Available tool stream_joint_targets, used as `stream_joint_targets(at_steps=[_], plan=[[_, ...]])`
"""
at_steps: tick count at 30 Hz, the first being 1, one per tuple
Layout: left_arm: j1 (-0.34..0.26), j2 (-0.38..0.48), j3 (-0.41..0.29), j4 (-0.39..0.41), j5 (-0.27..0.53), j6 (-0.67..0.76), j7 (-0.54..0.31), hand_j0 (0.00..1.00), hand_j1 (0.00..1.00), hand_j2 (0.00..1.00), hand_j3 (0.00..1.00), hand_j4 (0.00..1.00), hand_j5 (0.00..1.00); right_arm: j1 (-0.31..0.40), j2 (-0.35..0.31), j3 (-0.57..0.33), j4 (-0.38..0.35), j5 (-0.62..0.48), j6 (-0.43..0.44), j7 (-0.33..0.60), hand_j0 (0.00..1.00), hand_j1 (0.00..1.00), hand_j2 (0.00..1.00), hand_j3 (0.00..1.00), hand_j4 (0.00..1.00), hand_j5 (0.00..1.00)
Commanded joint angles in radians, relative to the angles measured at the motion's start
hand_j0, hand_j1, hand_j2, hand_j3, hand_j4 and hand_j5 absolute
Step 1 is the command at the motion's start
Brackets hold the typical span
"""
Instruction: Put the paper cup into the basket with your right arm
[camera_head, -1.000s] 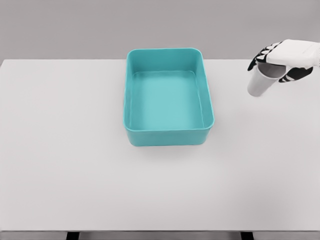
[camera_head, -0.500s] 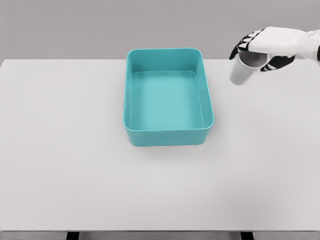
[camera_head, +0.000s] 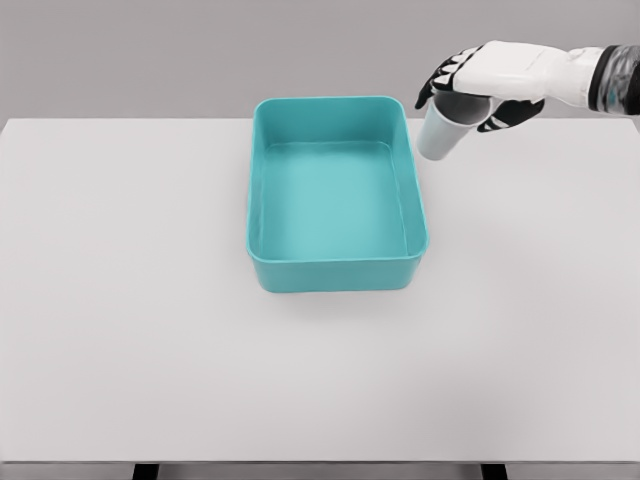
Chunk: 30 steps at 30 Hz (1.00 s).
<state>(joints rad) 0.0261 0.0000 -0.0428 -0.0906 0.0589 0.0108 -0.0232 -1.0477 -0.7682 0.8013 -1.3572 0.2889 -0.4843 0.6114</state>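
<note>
While the right hand (camera_head: 480, 88) reaches in from the right edge of the head view, its dark-tipped fingers (camera_head: 447, 75) are curled around the rim of the paper cup (camera_head: 441, 133), gripping it from above. That white cup hangs tilted in the air, its base angled down and to the left, just beside the far right corner of the basket (camera_head: 335, 272) and not yet over its opening. Teal and rectangular, with rounded corners, the basket sits near the middle of the white table (camera_head: 130, 300), its inside bare. Only one arm shows from where I stand.
</note>
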Motion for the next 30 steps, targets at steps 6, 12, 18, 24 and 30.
stream_joint_targets(at_steps=[6,12,18,24,30], plan=[[0.000,0.000,0.000,0.000,0.001,0.000,0.000,1.00,1.00,1.00,1.00,1.00,1.00,0.000,0.046,0.000,0.010,-0.002,0.004,-0.001,0.77,0.77,0.77,0.77,0.77,0.77],[0.000,0.000,0.000,0.000,-0.001,0.000,-0.001,1.00,1.00,1.00,1.00,1.00,1.00,0.000,0.083,0.001,0.018,-0.002,0.007,-0.001,0.77,0.77,0.77,0.77,0.77,0.77],[0.000,0.000,0.000,0.000,0.001,0.000,-0.001,1.00,1.00,1.00,1.00,1.00,1.00,0.000,0.124,0.003,0.035,0.001,0.013,-0.001,0.76,0.76,0.76,0.76,0.76,0.76],[0.000,0.000,0.000,0.000,0.001,0.000,0.000,1.00,1.00,1.00,1.00,1.00,1.00,0.000,0.158,0.016,0.053,0.007,0.015,-0.001,0.76,0.76,0.76,0.76,0.76,0.76],[0.000,0.000,0.000,0.000,0.001,0.000,0.000,1.00,1.00,1.00,1.00,1.00,1.00,0.000,0.198,0.035,0.086,0.012,0.013,-0.001,0.76,0.76,0.76,0.76,0.76,0.76]])
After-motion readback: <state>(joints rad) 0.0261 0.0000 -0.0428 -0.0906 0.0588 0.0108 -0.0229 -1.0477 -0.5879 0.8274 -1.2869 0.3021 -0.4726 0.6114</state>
